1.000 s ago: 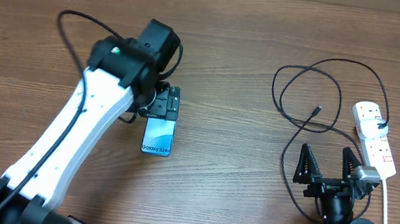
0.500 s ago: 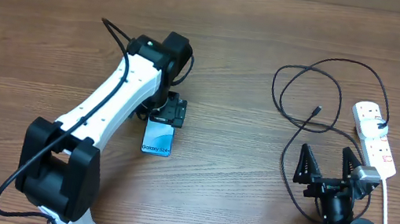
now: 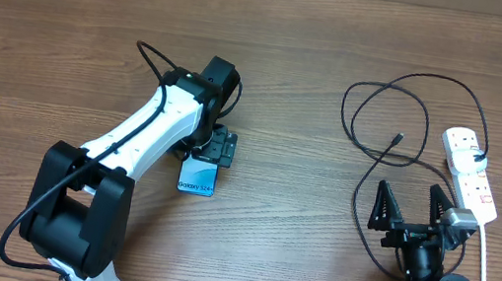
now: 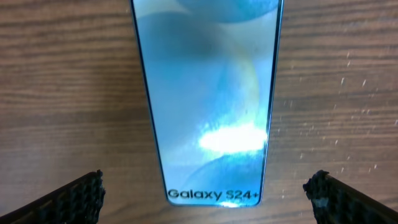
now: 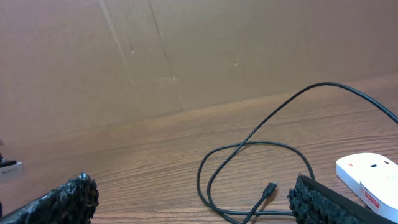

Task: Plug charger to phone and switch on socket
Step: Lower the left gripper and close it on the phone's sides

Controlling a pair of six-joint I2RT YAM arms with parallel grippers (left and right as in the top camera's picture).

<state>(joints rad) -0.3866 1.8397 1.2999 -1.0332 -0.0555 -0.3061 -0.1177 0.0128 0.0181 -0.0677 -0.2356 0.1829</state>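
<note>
Light-blue screen and dark frame mark the slim rectangular phone [image 3: 198,176], which lies flat left of centre in the overhead view. Only its lower end with the "Galaxy S24+" text shows; the rest is hidden under the left gripper [image 3: 216,145]. In the left wrist view the phone [image 4: 208,93] is cut off by the upper edge. The left gripper [image 4: 206,190] is spread wide, its black fingertips [image 4: 78,198] in the lower corners, with bare wood between each and the phone.

Well apart, at the right, the thin black charger cable [image 3: 408,89] lies in loose loops, its small connector tip [image 3: 398,139] free on the brown wooden table [image 3: 48,30]. Where its far end meets the white oblong power strip [image 3: 470,173] is hard to make out. Below the loops, the right gripper [image 3: 409,209] is spread and empty. Its wrist view shows the cable [image 5: 249,146] and the strip [image 5: 370,174], which is cut off at the right edge.
</note>
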